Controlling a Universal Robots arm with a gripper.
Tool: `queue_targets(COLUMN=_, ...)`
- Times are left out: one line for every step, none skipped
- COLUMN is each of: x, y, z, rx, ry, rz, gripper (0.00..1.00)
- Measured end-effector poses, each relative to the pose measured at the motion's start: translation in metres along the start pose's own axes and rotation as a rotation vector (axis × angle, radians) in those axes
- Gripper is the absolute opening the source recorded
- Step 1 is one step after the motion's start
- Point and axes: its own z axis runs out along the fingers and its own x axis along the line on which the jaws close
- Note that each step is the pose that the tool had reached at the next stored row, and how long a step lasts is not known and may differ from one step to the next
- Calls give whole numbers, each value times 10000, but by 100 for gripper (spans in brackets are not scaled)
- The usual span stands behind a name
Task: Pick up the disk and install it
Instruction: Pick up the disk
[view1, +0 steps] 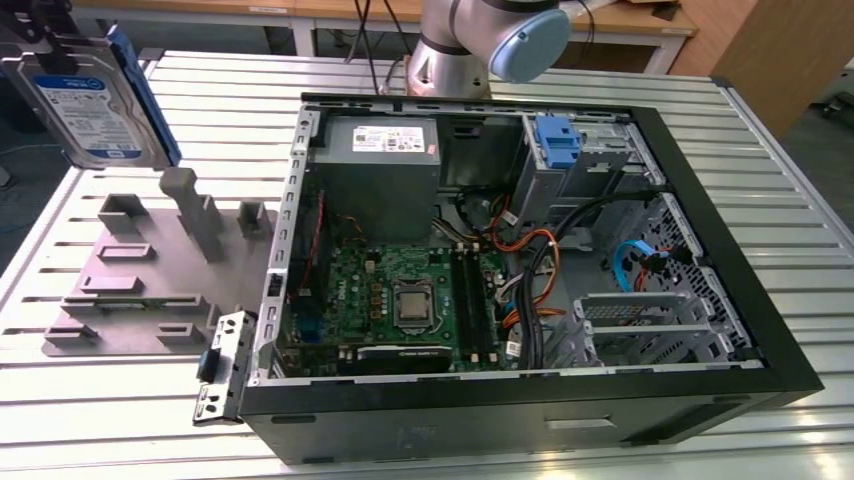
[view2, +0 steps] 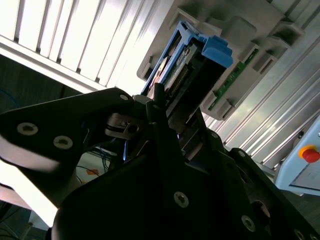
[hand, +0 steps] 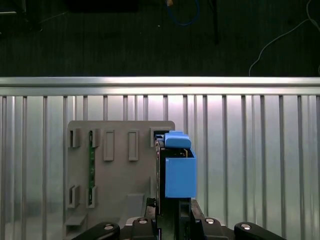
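Note:
The disk (view1: 87, 100), a silver drive with a white-and-blue label in a blue carrier frame, hangs upright in the air at the exterior view's far left, above the grey holder plate (view1: 147, 270). My gripper (view1: 56, 55) is shut on its upper edge. In the first wrist view the disk (hand: 178, 170) shows edge-on between the dark fingers (hand: 150, 220), over the holder plate (hand: 115, 165). In the second wrist view the disk (view2: 197, 65) sticks out past the black gripper body. The open computer case (view1: 701, 215) lies to the exterior view's right of the disk.
Inside the case sit a grey power-supply box (view1: 380, 140), a green motherboard (view1: 400, 295), cable bundles (view1: 534, 270) and a blue carrier (view1: 557, 140) in the drive bay. The arm's base (view1: 461, 50) stands behind the case. The slatted metal table (view1: 120, 420) ends at the left.

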Motion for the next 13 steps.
queue_targets(x=0, y=0, z=-5, rx=0, ry=0, rz=0, gripper=35)
queue_targets(x=0, y=0, z=-10, rx=-1, ry=0, rz=-1, gripper=35)
queue_targets(x=-1, y=0, z=-15, rx=0, ry=0, rz=0, gripper=35)
queue_targets(x=-1, y=0, z=-19, rx=-1, ry=0, rz=0, gripper=35)
queue_targets(x=-1, y=0, z=-20, rx=0, ry=0, rz=0, gripper=35)
queue_targets(x=-1, y=0, z=-22, rx=0, ry=0, rz=0, gripper=35)
queue_targets(x=-1, y=0, z=-23, rx=-1, ry=0, rz=-1, gripper=35)
queue_targets(x=-1, y=0, z=-23, rx=0, ry=0, rz=0, gripper=35)
queue_targets(x=-1, y=0, z=-24, rx=-1, ry=0, rz=0, gripper=35)
queue_targets(x=-1, y=0, z=-28, rx=-2, ry=1, rz=0, gripper=35)
queue_targets(x=-1, y=0, z=-31, rx=-3, ry=1, rz=0, gripper=35)
queue_targets(x=-1, y=0, z=-33, rx=0, ry=0, rz=0, gripper=35)
queue_targets(x=-1, y=0, z=-37, rx=-1, ry=0, rz=-1, gripper=35)
